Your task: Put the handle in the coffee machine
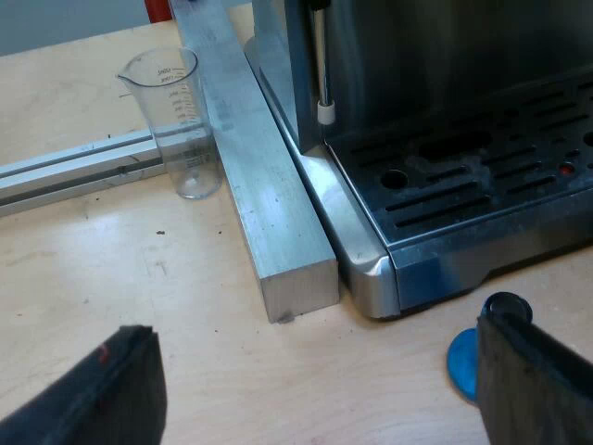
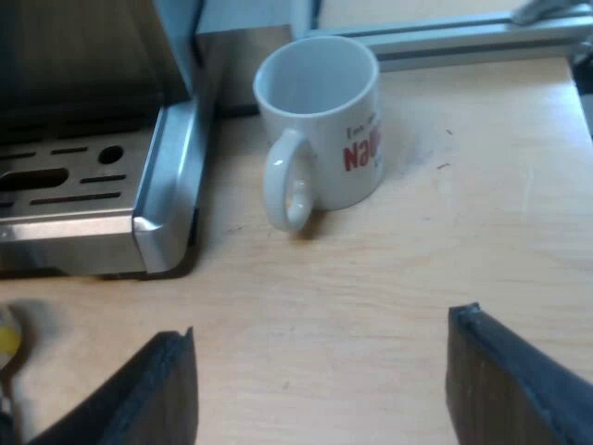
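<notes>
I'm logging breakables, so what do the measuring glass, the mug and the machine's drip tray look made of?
Measuring glass: clear, glass or plastic, table visible through it, printed scale.
Mug: white, glossy, probably glazed ceramic, red lettering.
Drip tray: brushed metal, likely stainless steel, slotted, dull reflections.

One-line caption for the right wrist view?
Open right pincer over the wooden table, facing an upright white mug beside the espresso machine.

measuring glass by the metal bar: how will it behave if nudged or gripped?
The measuring glass is tall on a narrow base, so a push near its rim would probably tip it. Clear, smooth walls suggest it is light and maybe slippery.
</notes>
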Available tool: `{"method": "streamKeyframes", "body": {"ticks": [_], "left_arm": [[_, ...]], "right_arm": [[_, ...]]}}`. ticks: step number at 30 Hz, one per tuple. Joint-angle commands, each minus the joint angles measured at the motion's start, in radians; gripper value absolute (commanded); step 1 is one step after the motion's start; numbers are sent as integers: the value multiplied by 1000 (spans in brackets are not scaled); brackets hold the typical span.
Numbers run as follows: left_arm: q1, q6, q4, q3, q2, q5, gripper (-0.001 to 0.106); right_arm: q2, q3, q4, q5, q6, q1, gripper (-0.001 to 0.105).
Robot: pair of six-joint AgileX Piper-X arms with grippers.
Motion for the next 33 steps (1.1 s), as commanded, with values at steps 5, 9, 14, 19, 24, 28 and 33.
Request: {"method": "streamKeyframes", "body": {"ticks": [5,9,14,19,24,28,33], "left_arm": [[0,0,-11,-1,-137,-8,71],[12,0,-11,-1,-128,-8,71],[10,0,10,-22,-88,18,71],[1,8,36,-78,-11,107,71],[-18,128,40,-127,62,179,71],[-25,160,51,-137,92,226,71],[-27,164,73,-144,161,422,71]], "right_arm": [[-38,-4,-13,32,53,-6,59],[-32,-22,-4,108,55,-6,59],[12,-80,54,138,55,-6,59],[56,-123,100,118,55,-6,59],[265,-273,273,-15,-31,7,59],[342,-308,295,-71,-31,60,59],[454,-328,349,-71,-31,156,59]]}}
